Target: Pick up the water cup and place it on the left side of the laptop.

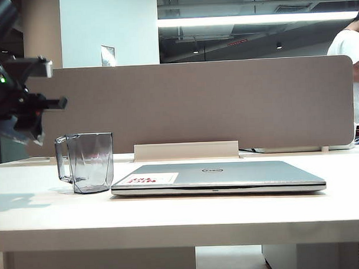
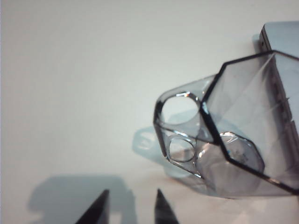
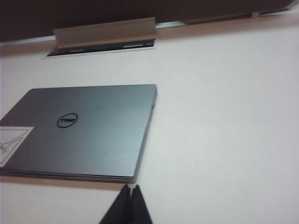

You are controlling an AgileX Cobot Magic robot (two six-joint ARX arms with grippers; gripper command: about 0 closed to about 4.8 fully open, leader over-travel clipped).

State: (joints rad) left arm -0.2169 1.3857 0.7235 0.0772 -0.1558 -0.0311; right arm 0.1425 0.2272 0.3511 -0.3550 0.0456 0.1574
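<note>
A: Progress on the task?
B: Placement is judged done. On the table point(image 1: 46, 201), the water cup point(image 1: 86, 162) is seen standing upright just left of the closed laptop point(image 1: 219, 177), close to its edge; contact cannot be told. Only pulling the arms clear is judged left.

A: Grippers?
B: The left gripper point(image 2: 128, 207) is seen above the table beside the cup's handle, tips parted by a small gap, nothing held. In the exterior view it is found at the far left, above and clear of the cup. The right gripper point(image 3: 130, 205) is shown over the table near the laptop's front edge, tips pressed together, nothing between them.

A: Cup's look?
B: Clear grey-blue plastic, faceted sides, thin angular loop handle turned away from the laptop. Empty, no liquid seen.
</note>
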